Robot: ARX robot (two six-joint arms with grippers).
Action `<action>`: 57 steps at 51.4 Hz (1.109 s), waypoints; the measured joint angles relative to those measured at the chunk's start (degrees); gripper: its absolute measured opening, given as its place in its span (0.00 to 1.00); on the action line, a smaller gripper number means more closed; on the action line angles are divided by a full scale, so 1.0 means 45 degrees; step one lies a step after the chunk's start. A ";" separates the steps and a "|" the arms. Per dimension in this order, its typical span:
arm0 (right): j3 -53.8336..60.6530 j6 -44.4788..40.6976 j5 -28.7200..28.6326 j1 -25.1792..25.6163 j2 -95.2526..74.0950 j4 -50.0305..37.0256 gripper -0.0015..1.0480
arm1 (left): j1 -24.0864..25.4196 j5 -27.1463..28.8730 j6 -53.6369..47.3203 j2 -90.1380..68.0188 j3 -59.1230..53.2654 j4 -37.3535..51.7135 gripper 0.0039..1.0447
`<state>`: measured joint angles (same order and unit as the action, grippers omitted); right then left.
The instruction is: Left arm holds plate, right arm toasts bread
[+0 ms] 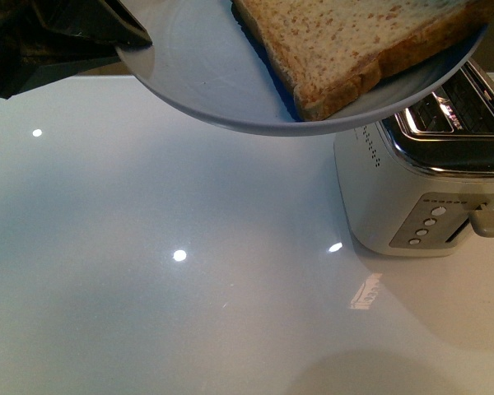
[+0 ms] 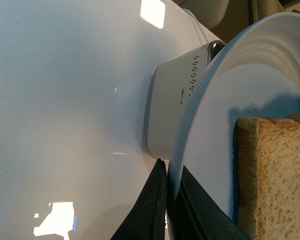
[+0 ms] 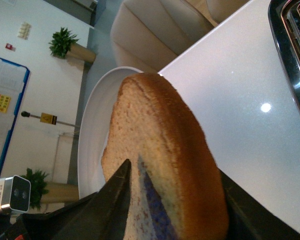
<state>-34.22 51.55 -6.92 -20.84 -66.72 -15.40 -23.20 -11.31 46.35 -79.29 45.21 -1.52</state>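
The pale grey-blue plate [image 1: 206,74] hangs in the air at the top of the front view, above the white table. My left gripper [image 1: 107,33] is shut on its left rim; the left wrist view shows the black fingers [image 2: 150,210] pinching the plate's edge [image 2: 190,130]. A thick slice of tan-brown bread [image 1: 354,41] lies over the plate. My right gripper [image 3: 175,200] is closing on the bread [image 3: 160,140], one finger on each face, with the plate [image 3: 92,130] behind it. The right gripper itself is out of the front view.
A white toaster [image 1: 395,197] with chrome top and open slots [image 1: 453,111] stands at the right, just below the plate's right edge, with a lever [image 1: 486,220] and several buttons on its front. It also shows in the left wrist view [image 2: 177,100]. The glossy white table [image 1: 173,280] extends left.
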 joint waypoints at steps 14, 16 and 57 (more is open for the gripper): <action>-0.0010 -0.0423 0.0175 -0.0019 0.0423 0.0107 0.03 | 0.0010 0.0019 0.0015 0.0000 0.0005 0.0000 0.03; -0.0024 -0.0544 0.0194 -0.0034 0.0578 0.0199 0.03 | 0.0010 -0.0019 0.0010 0.0005 0.0005 0.0000 0.03; -0.0991 -0.9423 0.5192 0.1909 0.2501 0.0335 0.03 | 0.0015 -0.0015 0.0015 0.0005 0.0005 0.0000 0.03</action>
<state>-38.68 9.15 16.45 -12.25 -55.46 -13.89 -23.14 -11.38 46.41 -79.26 45.23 -1.52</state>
